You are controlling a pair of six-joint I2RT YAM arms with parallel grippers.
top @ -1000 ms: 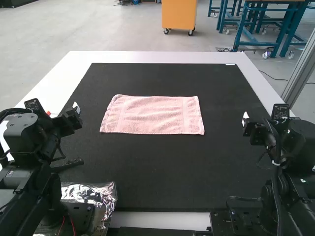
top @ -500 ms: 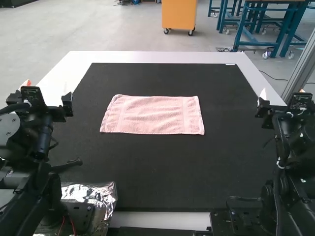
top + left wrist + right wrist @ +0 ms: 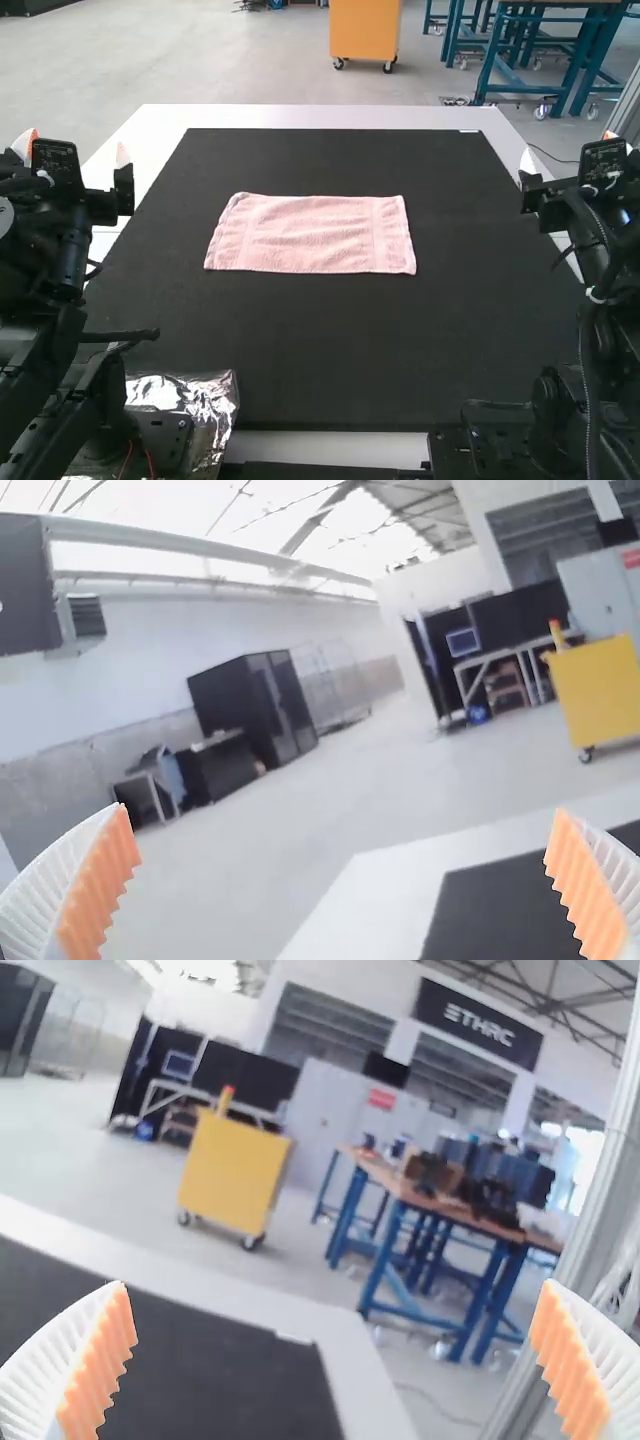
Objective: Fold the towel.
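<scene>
My left gripper (image 3: 75,150) is raised at the left edge of the table, well to the left of the pink towel (image 3: 312,234). The towel lies flat as a wide rectangle on the black mat, a little beyond its middle. At the table's right side my right gripper (image 3: 568,165) is held up, apart from the cloth. In the left wrist view the left gripper (image 3: 342,885) stands open, its orange pads wide apart with nothing between them. The right wrist view has the right gripper (image 3: 332,1365) likewise open and holding nothing.
The black mat (image 3: 330,350) covers most of the table, with a white border (image 3: 320,116) around it. A foil-wrapped block (image 3: 185,400) sits at the near left by the left arm's base. A metal post (image 3: 626,110) stands beyond the right edge.
Both arms have moved: the left gripper has shifted further left, and the right one has shifted to the right and up in the high view. The towel lies as before.
</scene>
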